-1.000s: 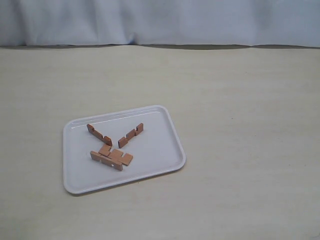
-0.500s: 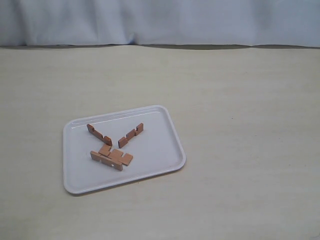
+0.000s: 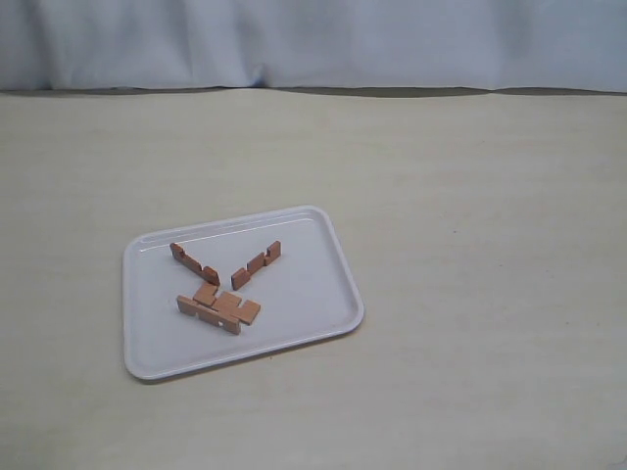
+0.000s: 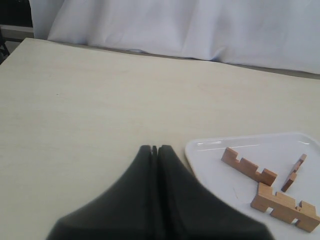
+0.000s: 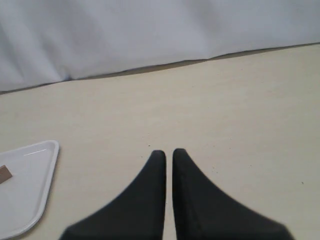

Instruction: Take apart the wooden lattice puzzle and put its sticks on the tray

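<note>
Unchanged since a second ago. Reddish-brown notched wooden sticks (image 3: pixel 217 308) lying on large white rectangular plastic tray (image 3: pixel 304 284), two apart, rest touching. Left gripper (image 4: pixel 155 149) pressed together, empty; right gripper (image 5: pixel 169 152) near-closed, thin slit, empty.

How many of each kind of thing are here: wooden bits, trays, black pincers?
reddish-brown notched wooden sticks: 4 (two loose, two lying together)
white rectangular plastic tray: 1
black grippers: 2 (left gripper, right gripper)
Total: 7
</note>
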`<action>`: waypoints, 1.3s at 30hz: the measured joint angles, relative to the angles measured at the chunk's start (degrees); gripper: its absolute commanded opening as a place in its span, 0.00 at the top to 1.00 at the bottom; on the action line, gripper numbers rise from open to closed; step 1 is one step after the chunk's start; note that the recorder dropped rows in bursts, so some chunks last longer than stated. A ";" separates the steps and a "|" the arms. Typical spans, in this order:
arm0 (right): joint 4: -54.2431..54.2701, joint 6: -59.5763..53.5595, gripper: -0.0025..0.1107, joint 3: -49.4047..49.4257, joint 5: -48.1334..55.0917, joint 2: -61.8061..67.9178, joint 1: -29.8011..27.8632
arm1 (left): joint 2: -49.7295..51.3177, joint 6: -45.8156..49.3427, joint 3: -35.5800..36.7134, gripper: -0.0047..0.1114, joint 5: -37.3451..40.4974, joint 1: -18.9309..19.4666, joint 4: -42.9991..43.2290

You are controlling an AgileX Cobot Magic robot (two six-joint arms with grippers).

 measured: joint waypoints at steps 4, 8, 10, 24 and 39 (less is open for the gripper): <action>-0.20 0.35 0.94 0.00 0.42 0.00 0.00 | 0.00 0.00 0.00 0.96 0.00 0.00 0.00; -0.20 0.46 0.94 0.00 0.64 0.00 0.00 | 0.00 0.00 0.00 0.96 0.00 0.00 0.00; -0.20 0.46 0.94 0.00 0.78 0.00 0.00 | 0.00 0.00 0.00 0.96 0.00 0.00 0.00; -0.20 0.68 0.94 0.00 0.78 0.00 0.00 | 0.00 0.00 0.00 0.96 0.00 0.00 0.00; -0.20 0.68 0.94 0.00 0.78 0.00 0.00 | 0.00 0.00 0.00 0.96 0.00 0.00 0.00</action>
